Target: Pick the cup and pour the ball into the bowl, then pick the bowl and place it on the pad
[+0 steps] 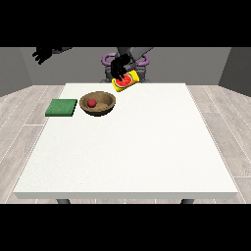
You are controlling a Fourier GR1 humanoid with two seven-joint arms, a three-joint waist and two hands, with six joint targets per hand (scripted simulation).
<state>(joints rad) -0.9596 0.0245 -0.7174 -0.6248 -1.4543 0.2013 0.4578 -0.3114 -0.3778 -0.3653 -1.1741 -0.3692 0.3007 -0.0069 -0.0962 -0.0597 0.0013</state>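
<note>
1. Worktop: large, white, four-sided; most of its surface bare toward the near edge.
2. Bowl: brown, wooden-looking, upright on the worktop near the far edge, toward the far left corner.
3. Ball: red, lying inside the bowl on its left half.
4. Pad: green, flat, square, at the left edge of the worktop, just beside the bowl and apart from it.
5. Cup: yellow with a red print, tilted on its side, held above the far edge of the worktop, up and right of the bowl.
6. Robot hand at the view's right: black, fingers wrapped round the cup from above.
7. Robot hand at the view's left: raised beyond the far left corner, well clear of everything; grasping nothing, but whether released or clenched I cannot tell.
</note>
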